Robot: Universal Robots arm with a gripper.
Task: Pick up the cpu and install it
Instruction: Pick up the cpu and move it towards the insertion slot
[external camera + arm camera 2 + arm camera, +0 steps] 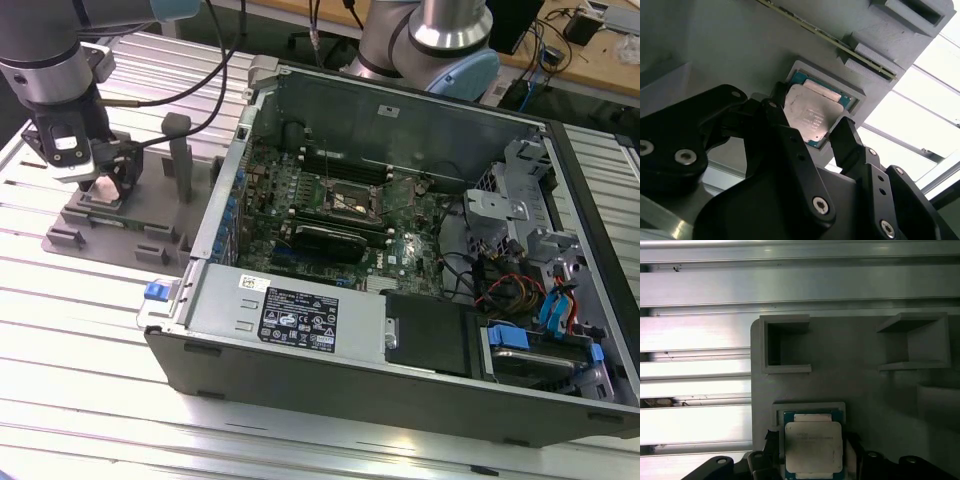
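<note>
The claw's (810,117) black fingers (847,142) stand parted on either side of the cpu (809,112), and they grip nothing. The cpu lies flat, silver top up, in a square recess of a gray holder plate (860,390), near two box-shaped pockets (785,347) on the same plate. In the exterior view the plate rests on a slatted aluminium tabletop (90,340), just beside an open computer case (400,370) whose motherboard socket (345,200) lies exposed.
</note>
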